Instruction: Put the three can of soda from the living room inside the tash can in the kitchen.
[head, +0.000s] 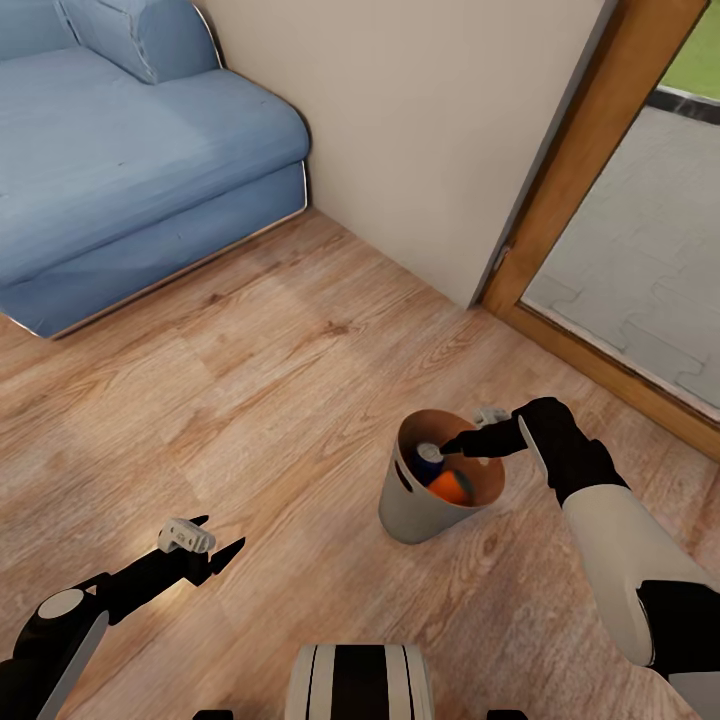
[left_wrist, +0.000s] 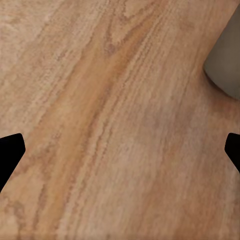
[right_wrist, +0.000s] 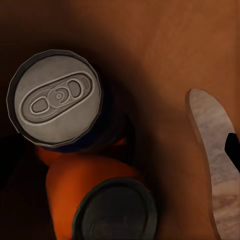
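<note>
Home living room: blue sofa (head: 130, 150), light wood floor (head: 250, 400), plain beige wall (head: 420, 120), wood-framed glass door (head: 600, 240) to paved outdoors.

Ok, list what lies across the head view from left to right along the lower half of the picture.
Left arm's black open claw → grey tapered bin with brown inside, holding a blue can and an orange can → right arm's black claw at the bin's rim.

Soft, even, bright light on the wooden floor (head: 250, 400); faint shadows. Inside the tash can (right_wrist: 165, 45) it is dim. Renders slightly soft, wrist views blurrier.
</note>
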